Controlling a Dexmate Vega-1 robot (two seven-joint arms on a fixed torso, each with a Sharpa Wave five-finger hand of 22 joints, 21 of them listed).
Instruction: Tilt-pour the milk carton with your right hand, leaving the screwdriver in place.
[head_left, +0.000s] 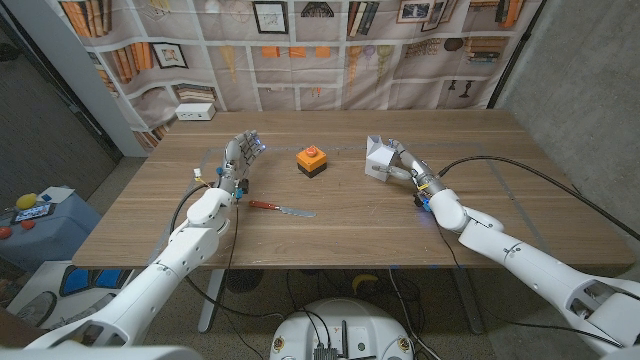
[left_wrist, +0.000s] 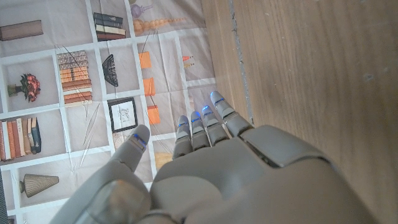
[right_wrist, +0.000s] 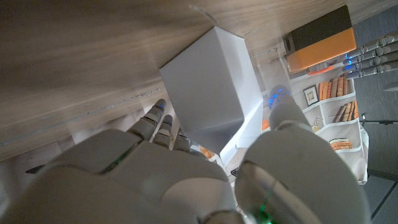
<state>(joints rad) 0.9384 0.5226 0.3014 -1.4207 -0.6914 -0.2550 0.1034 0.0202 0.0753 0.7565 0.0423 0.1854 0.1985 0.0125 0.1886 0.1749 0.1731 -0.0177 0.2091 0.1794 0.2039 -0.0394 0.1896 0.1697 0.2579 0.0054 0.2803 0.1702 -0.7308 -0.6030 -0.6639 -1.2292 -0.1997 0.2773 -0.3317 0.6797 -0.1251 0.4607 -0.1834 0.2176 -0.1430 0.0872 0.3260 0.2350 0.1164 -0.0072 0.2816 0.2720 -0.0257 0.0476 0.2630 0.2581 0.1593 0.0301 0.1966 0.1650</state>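
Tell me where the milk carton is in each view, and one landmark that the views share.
Head view: the carton stands right of centre on the table, with the right robot hand around it.
Left wrist view: the carton is not in it.
Right wrist view: the carton is at the centre, between the fingers and the thumb.
Shared landmark: the bookshelf-print backdrop.

No readable text, plain white milk carton (head_left: 378, 157), backdrop book spines too small to read
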